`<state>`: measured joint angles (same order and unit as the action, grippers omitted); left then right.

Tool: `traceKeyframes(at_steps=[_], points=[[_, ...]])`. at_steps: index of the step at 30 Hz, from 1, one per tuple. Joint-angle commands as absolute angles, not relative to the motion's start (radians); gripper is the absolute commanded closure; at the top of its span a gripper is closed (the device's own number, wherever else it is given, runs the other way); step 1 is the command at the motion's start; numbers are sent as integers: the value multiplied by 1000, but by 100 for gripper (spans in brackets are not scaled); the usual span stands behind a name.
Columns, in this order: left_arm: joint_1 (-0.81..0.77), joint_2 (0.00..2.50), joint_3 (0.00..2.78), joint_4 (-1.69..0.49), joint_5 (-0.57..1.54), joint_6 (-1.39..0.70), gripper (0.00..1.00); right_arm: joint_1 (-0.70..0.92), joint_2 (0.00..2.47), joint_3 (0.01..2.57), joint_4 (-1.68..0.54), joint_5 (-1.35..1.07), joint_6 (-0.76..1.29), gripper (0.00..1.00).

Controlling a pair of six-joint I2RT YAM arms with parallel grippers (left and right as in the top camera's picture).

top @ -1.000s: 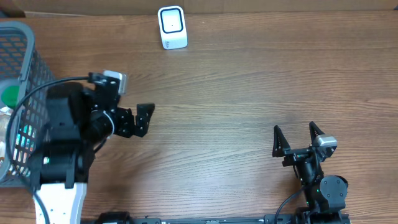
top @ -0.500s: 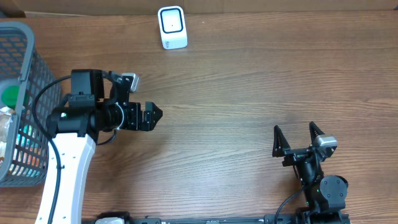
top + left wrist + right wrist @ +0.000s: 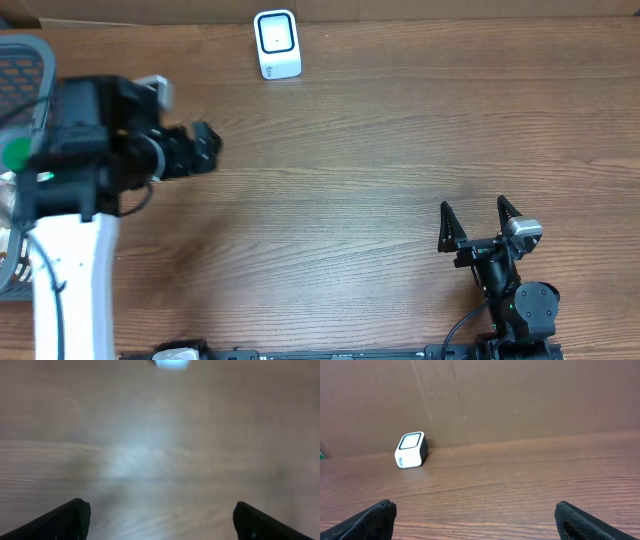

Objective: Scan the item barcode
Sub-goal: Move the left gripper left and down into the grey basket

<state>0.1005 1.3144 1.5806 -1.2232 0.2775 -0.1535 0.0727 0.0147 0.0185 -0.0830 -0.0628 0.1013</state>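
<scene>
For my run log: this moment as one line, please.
left pincer: open, empty, beside basket | right pincer: open, empty, near front edge | scanner: at far edge | step: nothing picked yet

Nothing legible is showing in any of the views: no word, brand, number or sign is coming through clearly enough to read. The white scanner (image 3: 277, 45) at the far edge of the table (image 3: 400, 150) is carrying a small dark mark low on its white side in the right wrist view, but it is appearing too small to make out, and its dark window is showing no characters. The green item (image 3: 14, 153) in the grey basket (image 3: 30, 42) is displaying no readable print from overhead. The left wrist view is coming through blurred, so no lettering is resolving there.
</scene>
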Motion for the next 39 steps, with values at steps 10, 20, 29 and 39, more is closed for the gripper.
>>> traceKeyframes(at_steps=[10,20,29,39], points=[[482,1309,1916,-1388,-17,-364,0,78,3,8,-80,-53,104,0],[761,1357,1895,-1391,-12,-417,5,78,3,8,-80,-53,104,0],[821,1464,1850,-1387,-63,-419,2,78,3,8,-80,-53,104,0],[899,1569,1846,-1369,-38,-321,0,78,3,8,-80,-54,104,0]])
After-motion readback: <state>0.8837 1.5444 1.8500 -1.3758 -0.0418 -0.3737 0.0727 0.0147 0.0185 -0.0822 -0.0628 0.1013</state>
